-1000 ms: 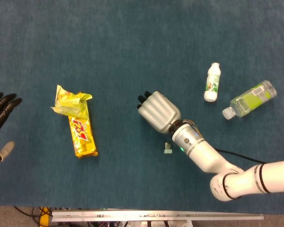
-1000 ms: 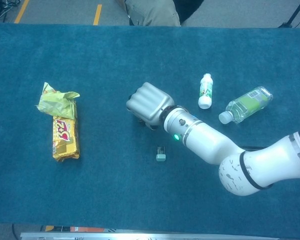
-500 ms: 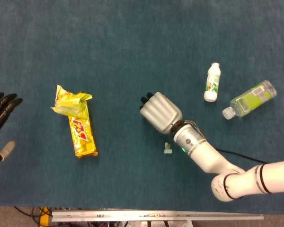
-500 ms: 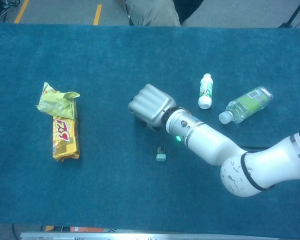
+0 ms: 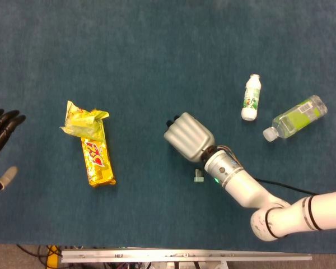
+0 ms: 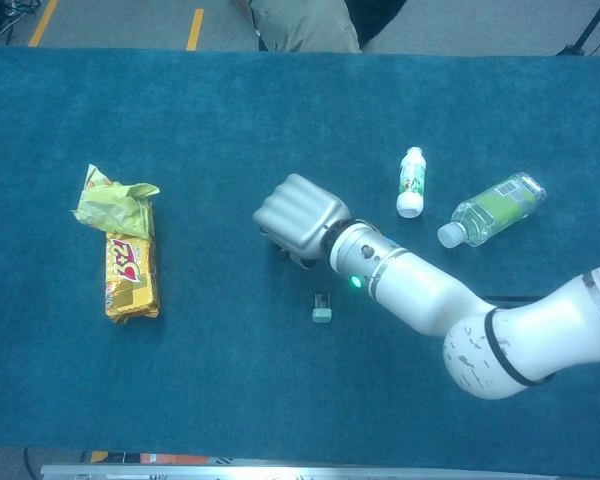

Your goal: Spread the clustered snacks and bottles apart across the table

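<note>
The right hand (image 5: 187, 136) has drifted slightly toward the near side of the table (image 5: 157, 50) over the last second, fingers curled under it — whether they enclose anything cannot be told. The snacks and bottles have not shifted. The yellow snack bar (image 5: 99, 159) and crumpled yellow bag (image 5: 83, 121) touch, well left of it; the small white bottle (image 5: 250, 98) and clear bottle (image 5: 295, 117) lie far right, near each other. The left hand (image 5: 0, 147) waits, fingers spread, at the left edge.
</note>
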Robot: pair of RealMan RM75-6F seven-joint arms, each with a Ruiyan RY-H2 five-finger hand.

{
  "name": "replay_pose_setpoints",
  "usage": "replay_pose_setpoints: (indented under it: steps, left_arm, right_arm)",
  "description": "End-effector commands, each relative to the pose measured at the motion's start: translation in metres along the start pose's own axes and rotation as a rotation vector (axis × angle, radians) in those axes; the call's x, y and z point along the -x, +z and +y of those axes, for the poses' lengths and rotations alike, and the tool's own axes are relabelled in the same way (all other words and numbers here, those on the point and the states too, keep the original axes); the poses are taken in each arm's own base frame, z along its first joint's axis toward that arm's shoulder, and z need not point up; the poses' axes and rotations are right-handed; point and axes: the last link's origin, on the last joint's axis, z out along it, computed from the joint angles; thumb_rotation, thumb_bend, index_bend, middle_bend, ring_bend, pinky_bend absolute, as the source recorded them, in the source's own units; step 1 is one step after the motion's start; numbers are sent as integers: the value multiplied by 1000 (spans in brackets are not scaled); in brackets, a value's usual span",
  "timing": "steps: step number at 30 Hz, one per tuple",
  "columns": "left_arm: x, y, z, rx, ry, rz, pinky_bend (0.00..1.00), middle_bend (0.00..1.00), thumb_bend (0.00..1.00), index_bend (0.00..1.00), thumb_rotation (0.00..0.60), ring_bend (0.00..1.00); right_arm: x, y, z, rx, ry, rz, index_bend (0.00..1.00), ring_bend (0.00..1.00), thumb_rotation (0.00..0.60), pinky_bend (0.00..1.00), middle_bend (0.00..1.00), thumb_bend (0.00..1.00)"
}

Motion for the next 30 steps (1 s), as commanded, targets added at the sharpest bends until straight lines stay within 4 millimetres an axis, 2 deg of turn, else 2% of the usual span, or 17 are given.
replay_pose_setpoints:
  steps: [1, 5, 15, 23, 26, 30]
  left_arm:
    - [0, 0, 0, 1, -1, 1, 182, 71, 323, 25, 600, 31]
    - [0, 0, 0, 3, 0, 2, 182, 71, 323, 25, 600, 31]
    - [0, 0, 1, 3, 2, 1, 182, 71, 323, 25, 600, 30]
    - [-1, -2, 3, 7, 5, 0, 182, 71, 323, 25, 600, 31]
    - [-1, -2, 4, 9, 6, 0, 182, 71, 323, 25, 600, 30]
    - [-2, -2, 5, 9, 8, 3, 182, 71, 323, 25, 600, 31]
  right_arm:
    - [0, -3, 2, -1, -3, -8, 670, 535, 600, 820, 508, 313]
    - [-1, -10, 3, -7, 10, -26, 671, 547, 600, 831, 511, 312]
    - [-13, -48, 2, -88, 69, -64, 671, 548, 600, 832, 511, 310]
    - [-15, -66, 4, -117, 65, -50, 670, 543, 600, 832, 505, 294]
    - [-17, -71, 7, -117, 67, -44, 591, 519, 600, 832, 486, 291]
    - [-20, -78, 15, -108, 60, -23, 398, 448, 600, 794, 432, 290]
